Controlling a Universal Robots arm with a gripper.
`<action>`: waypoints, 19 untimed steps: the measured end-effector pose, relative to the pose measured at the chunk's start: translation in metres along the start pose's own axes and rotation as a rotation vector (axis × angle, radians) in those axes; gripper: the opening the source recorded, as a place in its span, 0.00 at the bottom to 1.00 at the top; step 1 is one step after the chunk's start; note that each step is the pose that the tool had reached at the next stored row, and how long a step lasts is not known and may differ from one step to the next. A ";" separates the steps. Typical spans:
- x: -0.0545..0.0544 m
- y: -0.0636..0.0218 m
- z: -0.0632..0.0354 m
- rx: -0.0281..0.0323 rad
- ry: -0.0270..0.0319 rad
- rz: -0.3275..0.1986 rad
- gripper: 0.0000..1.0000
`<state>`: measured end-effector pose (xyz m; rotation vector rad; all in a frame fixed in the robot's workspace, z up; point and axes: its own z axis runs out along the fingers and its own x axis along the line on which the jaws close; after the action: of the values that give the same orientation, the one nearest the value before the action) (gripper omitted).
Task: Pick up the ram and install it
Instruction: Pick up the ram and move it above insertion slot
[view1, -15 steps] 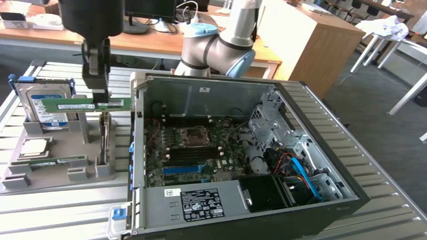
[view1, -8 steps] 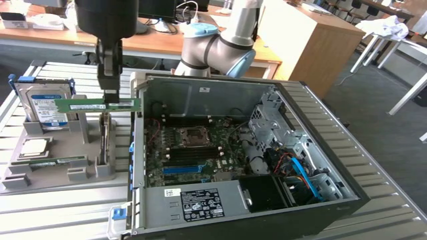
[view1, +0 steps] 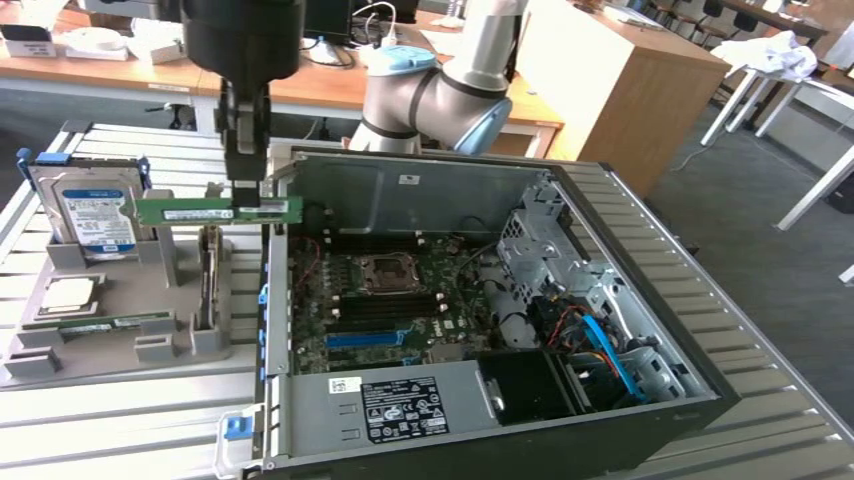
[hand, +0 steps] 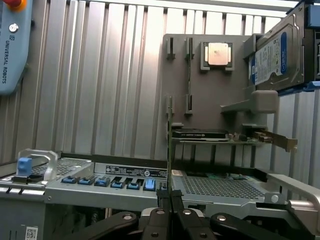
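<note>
Gripper pinched tight on the ram, held level beside the computer case.

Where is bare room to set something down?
Bare slatted table in front of the grey tray at the exterior view's left; a narrow strip past the computer case at its right. Crowded: tray and case interior.

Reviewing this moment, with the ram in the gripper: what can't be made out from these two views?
Exterior view: the gripper covers the part of the ram it pinches.
Wrist view: the ram is edge-on, a thin line; chips and label hidden.
Exterior view: slots on the motherboard are too small and dark to tell empty from filled.
Wrist view: the hard drive is cut off by the picture's edge.
</note>
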<state>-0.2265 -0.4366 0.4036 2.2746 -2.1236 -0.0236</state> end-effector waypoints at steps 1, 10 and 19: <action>0.000 -0.0021 0.0000 0.0000 0.0000 0.000 0.12; 0.002 -0.0224 -0.0007 -0.0004 0.0000 0.000 0.12; 0.003 -0.0438 -0.0014 -0.0007 0.0000 0.000 0.12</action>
<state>-0.1826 -0.4370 0.4036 2.2745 -2.1230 -0.0244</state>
